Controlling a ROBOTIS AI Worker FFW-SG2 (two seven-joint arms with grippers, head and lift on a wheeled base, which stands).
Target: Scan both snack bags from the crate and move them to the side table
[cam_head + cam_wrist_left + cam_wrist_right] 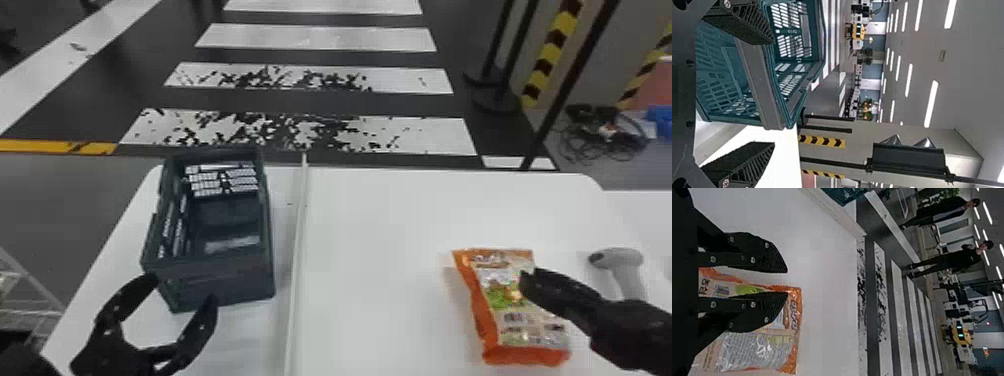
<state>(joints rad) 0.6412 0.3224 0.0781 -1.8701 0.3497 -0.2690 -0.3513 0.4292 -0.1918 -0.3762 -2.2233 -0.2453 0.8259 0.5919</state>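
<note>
At twelve o'clock, we see broad white stripes (pixel 320 39) crossing the dark glossy floor (pixel 320 102); at one, a yellow-and-black striped band (pixel 552 50); at two, tangled black cables (pixel 600 145). Our left wrist view shows long white lights (pixel 931 103) overhead.

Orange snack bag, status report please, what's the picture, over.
Right claw open above orange snack bag, not gripping. Left claw open at crate's near end. Bag lying on white table, handheld scanner to its right. No obstruction seen.
</note>
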